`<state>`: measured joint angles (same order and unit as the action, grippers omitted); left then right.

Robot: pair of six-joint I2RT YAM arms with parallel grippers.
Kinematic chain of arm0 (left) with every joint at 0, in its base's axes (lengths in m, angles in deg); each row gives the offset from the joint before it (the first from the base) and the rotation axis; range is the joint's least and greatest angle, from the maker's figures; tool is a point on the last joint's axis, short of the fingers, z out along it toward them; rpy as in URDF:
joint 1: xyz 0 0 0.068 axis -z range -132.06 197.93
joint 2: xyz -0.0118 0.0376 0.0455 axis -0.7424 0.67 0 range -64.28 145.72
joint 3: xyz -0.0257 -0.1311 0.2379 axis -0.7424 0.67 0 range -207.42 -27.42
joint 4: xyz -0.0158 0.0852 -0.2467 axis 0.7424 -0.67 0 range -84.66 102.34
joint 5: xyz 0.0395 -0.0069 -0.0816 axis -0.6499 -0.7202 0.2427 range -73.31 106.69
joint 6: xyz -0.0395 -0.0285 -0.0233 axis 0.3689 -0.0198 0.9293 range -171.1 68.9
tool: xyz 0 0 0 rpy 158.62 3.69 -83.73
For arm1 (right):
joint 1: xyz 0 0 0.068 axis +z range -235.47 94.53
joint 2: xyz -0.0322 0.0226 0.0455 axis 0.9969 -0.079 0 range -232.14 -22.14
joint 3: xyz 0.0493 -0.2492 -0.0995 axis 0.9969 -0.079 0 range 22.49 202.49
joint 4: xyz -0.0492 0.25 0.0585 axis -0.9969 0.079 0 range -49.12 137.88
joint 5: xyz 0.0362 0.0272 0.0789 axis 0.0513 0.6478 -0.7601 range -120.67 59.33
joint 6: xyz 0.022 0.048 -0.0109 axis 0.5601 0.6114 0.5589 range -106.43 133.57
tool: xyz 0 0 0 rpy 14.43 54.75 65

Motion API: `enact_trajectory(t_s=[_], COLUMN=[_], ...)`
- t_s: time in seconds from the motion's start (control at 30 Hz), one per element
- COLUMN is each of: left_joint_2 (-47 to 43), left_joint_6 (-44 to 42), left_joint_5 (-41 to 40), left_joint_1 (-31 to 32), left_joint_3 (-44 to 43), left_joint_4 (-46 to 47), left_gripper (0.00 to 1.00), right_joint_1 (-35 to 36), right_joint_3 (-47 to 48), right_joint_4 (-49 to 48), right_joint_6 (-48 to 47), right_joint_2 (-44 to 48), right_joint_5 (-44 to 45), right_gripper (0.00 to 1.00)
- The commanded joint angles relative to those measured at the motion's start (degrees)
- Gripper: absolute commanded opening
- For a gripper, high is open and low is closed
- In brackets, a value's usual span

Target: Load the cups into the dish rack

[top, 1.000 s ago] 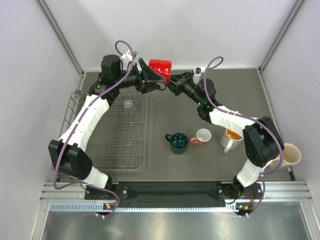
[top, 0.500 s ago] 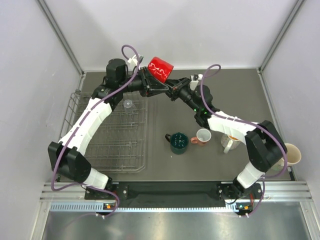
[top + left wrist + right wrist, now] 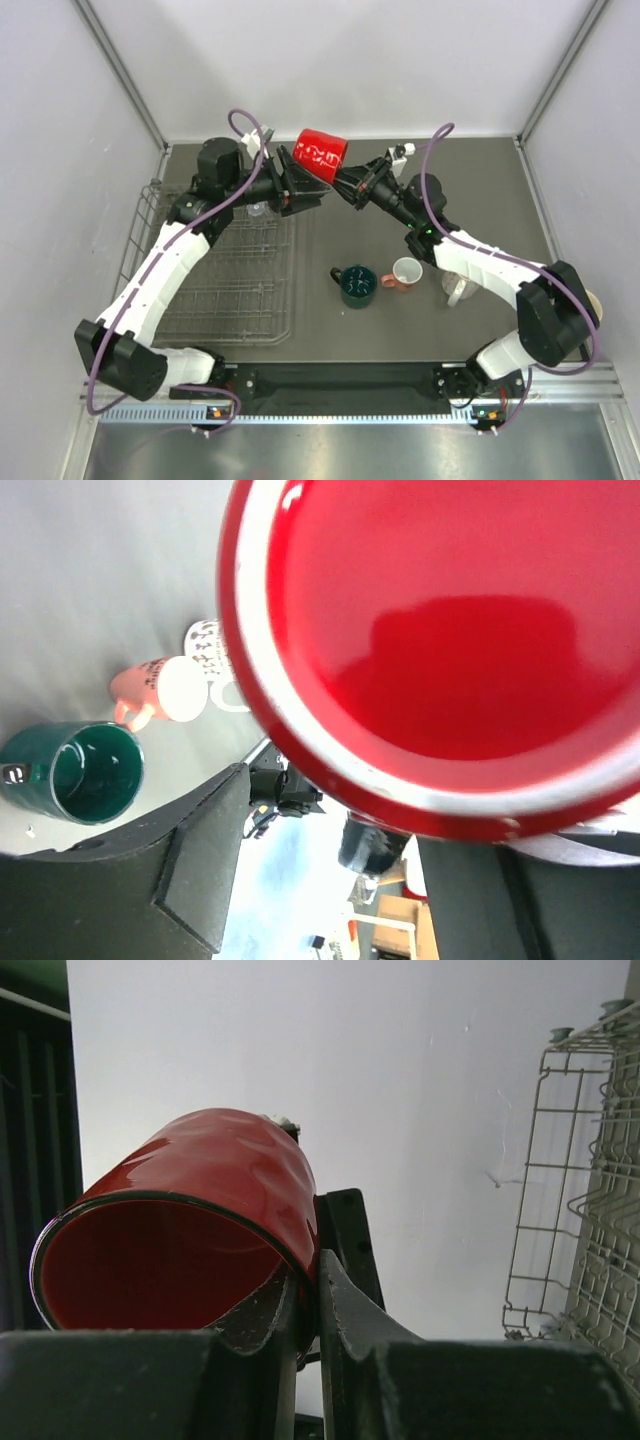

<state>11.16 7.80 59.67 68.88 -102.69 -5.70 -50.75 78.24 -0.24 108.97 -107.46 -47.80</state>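
A red mug (image 3: 320,152) hangs in the air above the far middle of the table. My right gripper (image 3: 347,181) is shut on its rim, one finger inside and one outside (image 3: 345,1310). My left gripper (image 3: 303,182) is open, its fingers (image 3: 195,860) spread wide on either side of the mug's base (image 3: 450,650). The wire dish rack (image 3: 215,300) lies at the left, with a tiny clear glass (image 3: 257,209) in it. A dark green mug (image 3: 357,285), a pink mug (image 3: 405,272) and a white mug (image 3: 455,290) stand at centre right.
A tan cup (image 3: 592,305) stands at the right edge, mostly behind my right arm. The rack's raised end (image 3: 560,1160) shows in the right wrist view. White walls close in the table on three sides.
The red mug has tilted and dropped slightly toward the near side. The left arm's elbow has swung left, and the right arm's elbow has swung right.
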Motion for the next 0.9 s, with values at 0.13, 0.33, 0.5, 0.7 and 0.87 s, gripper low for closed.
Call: enact_trajectory(t_s=[0.13,0.33,0.5,0.7,0.87], left_joint_2=[-4.86,-4.42,-3.72,-3.72,-3.63], left_joint_6=[1.84,3.16,2.98,3.33,3.60], left_joint_5=[-3.52,-2.55,-2.64,-3.43,-3.52], left_joint_1=[-0.21,0.32,1.72,2.34,2.43], left_joint_3=[1.17,1.44,0.21,-0.23,-0.32], left_joint_4=[7.40,9.52,9.96,11.89,12.33], left_gripper=[0.61,0.59,0.51,0.30,0.00], right_joint_1=[0.00,0.79,1.75,2.19,2.28], right_joint_3=[-0.64,-1.26,0.06,0.15,0.24], right_joint_4=[-8.27,-5.90,-4.31,-6.16,-8.70], right_joint_6=[1.37,0.93,1.02,3.30,4.19], right_joint_2=[5.87,6.66,5.52,4.02,2.62], right_joint_5=[-4.32,-3.79,-3.97,-4.85,-5.90], right_gripper=[0.00,0.00,0.00,0.00,0.00])
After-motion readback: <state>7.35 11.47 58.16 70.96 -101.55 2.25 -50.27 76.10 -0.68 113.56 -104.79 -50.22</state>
